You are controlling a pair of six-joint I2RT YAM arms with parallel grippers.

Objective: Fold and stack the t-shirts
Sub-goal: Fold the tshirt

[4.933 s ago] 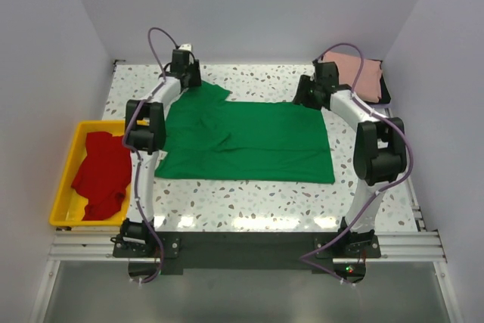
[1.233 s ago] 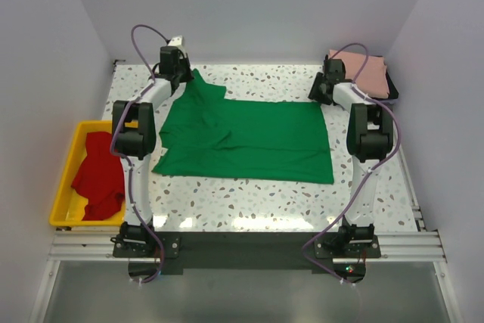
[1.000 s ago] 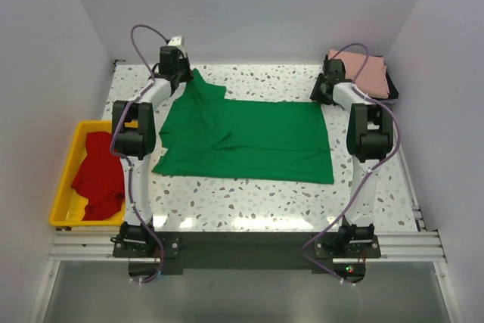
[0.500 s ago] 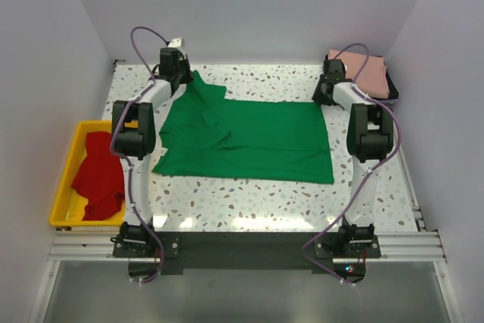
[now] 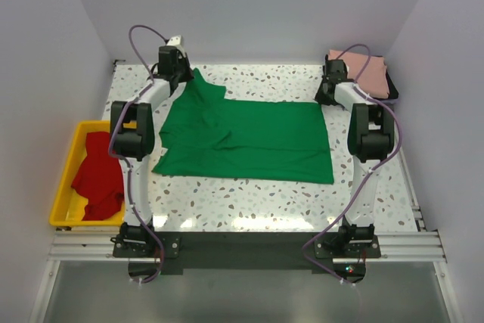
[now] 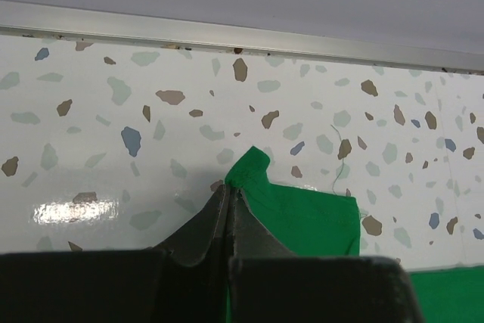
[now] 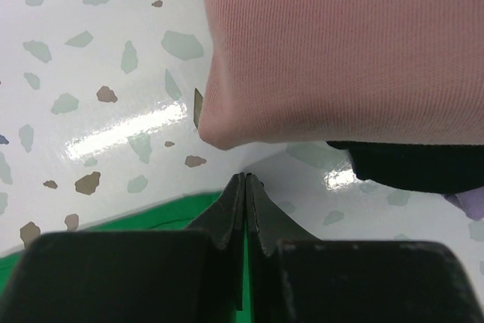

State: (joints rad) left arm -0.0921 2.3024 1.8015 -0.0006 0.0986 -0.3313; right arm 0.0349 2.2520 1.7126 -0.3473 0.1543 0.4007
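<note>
A bright green t-shirt [image 5: 249, 141] lies spread flat across the middle of the table. My left gripper [image 5: 184, 79] is shut on its far left corner, and the left wrist view shows a green tuft [image 6: 253, 166] poking out past the shut left gripper [image 6: 229, 188]. My right gripper [image 5: 323, 98] sits at the shirt's far right corner. In the right wrist view the right gripper [image 7: 244, 178] is shut with green cloth [image 7: 151, 217] under and between its fingers. A folded salmon pink t-shirt [image 5: 368, 73] lies just beyond it. The red t-shirt [image 5: 100, 173] is crumpled in the tray.
The yellow tray [image 5: 60, 187] stands at the table's left edge. The pink t-shirt [image 7: 340, 51] rests on a black pad [image 7: 412, 168] in the back right corner. White walls close in the back and both sides.
The right gripper has gone from partly open to shut at the green shirt's far right corner. The left gripper has shut on its corner and lifted it.
</note>
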